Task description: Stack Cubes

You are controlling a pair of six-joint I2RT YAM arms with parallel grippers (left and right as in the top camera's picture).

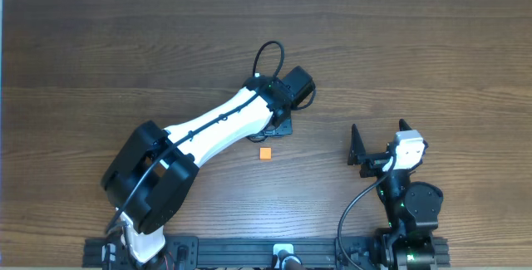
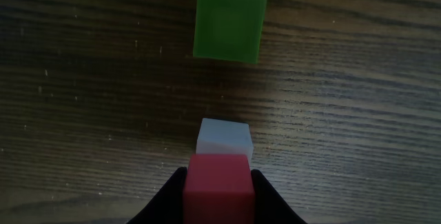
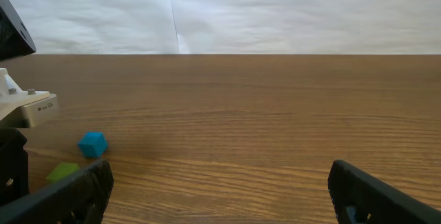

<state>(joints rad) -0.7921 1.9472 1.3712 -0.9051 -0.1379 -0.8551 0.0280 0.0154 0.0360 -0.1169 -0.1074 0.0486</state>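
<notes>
Left fingers are clenched on a red cube, with one finger on each side of it. We see the top face of the red cube between them. Just past it, a white cube sits on the bench. The red cube covers the near edge of the white one in the left wrist view. We cannot tell if the two touch. Farther out on the bench lies a green cube. It is apart from the white one, with bare wood between them.

From above, we see the left arm reach from the bottom left up to the middle of the bench. An orange cube lies on the wood just beside that arm, on the side nearer the arm bases. Nothing holds it.

Right fingers are spread wide and hold nothing. From above, we see them at the right side of the bench, close to the base of the right arm. They are well apart from the left arm and from the orange cube.

Looking out past the right fingers, we see a blue cube on the bench, over by the left arm. A bit of green shows on the wood near the blue cube. Behind the far edge of the bench stands a white wall.
</notes>
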